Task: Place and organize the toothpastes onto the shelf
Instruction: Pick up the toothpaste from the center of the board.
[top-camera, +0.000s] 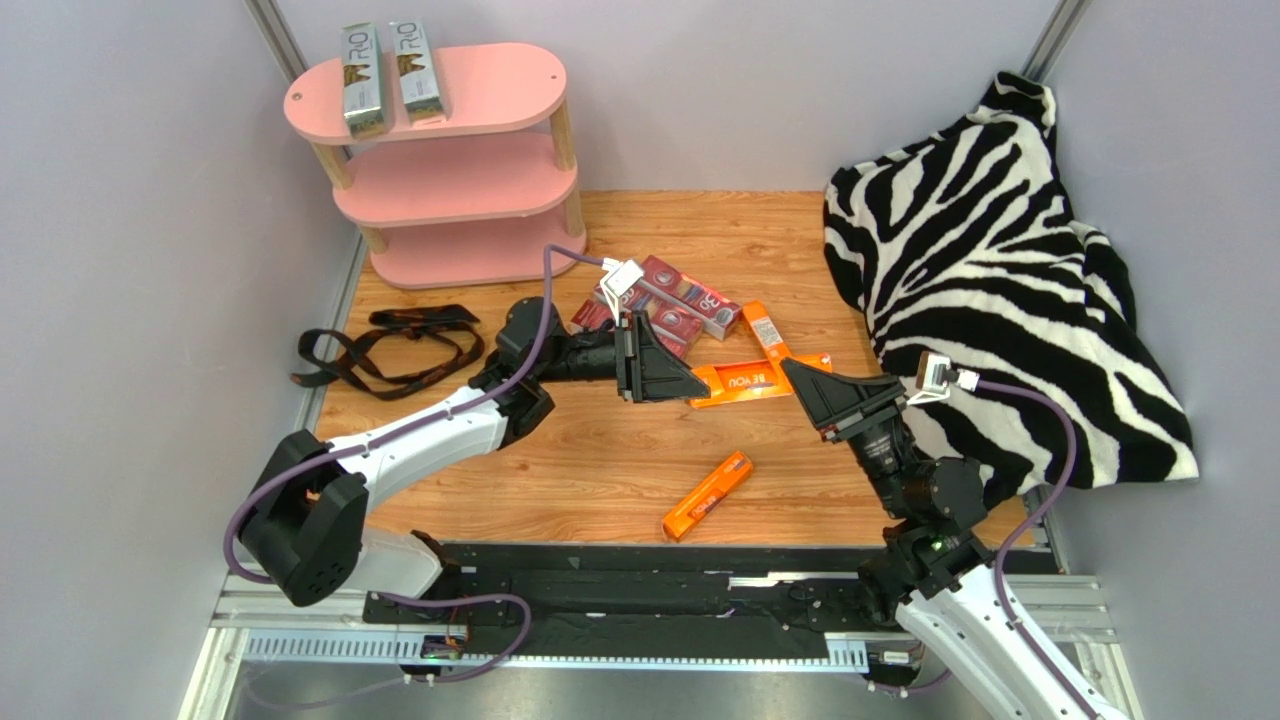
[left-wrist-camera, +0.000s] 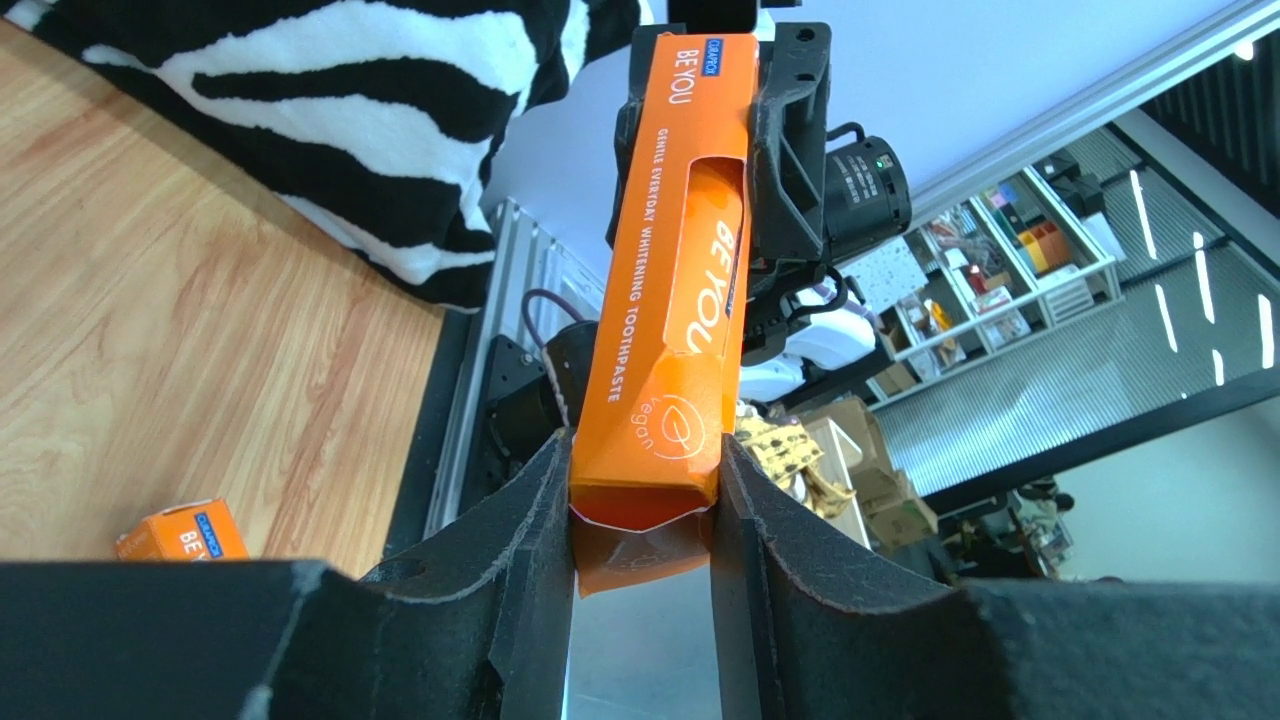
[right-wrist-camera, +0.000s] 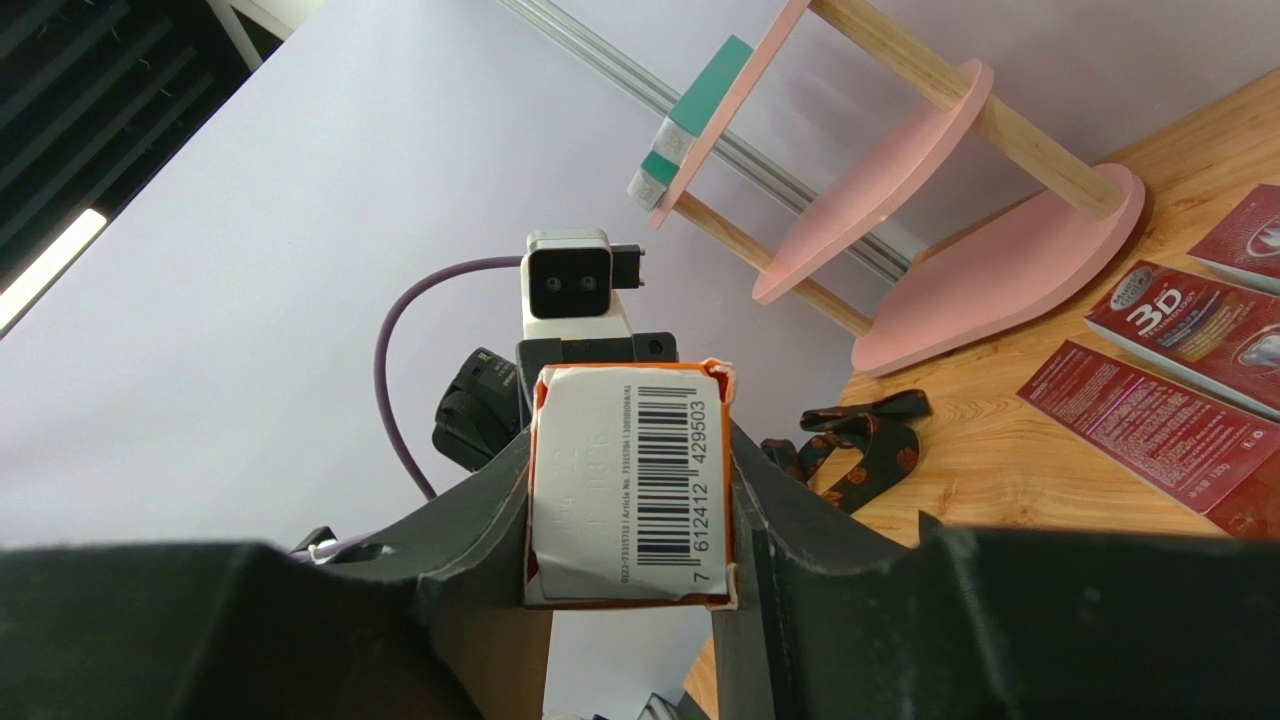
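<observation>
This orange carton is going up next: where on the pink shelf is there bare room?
The top board's right half, beside the two silver-grey cartons, is bare. The middle board and bottom board look bare too. Crowded: the tabletop just beyond, where dark red cartons lie beside the orange carton clamped between left gripper and right gripper.

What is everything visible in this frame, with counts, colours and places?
Shelf: one, pink, three tiers, far left.
Silver-grey cartons: two, side by side on the shelf's top tier.
Dark red cartons: three, clustered mid-table.
Orange cartons: three; that one nearer the arm bases, the held orange carton between the arms, one lying behind it.
Strap: one, black, left table edge.
Cloth: one, zebra-print, right.
Table: one, wood-grain.
Left end effector: black, shut on one end of the held orange carton.
Right end effector: black, shut on its other end.
</observation>
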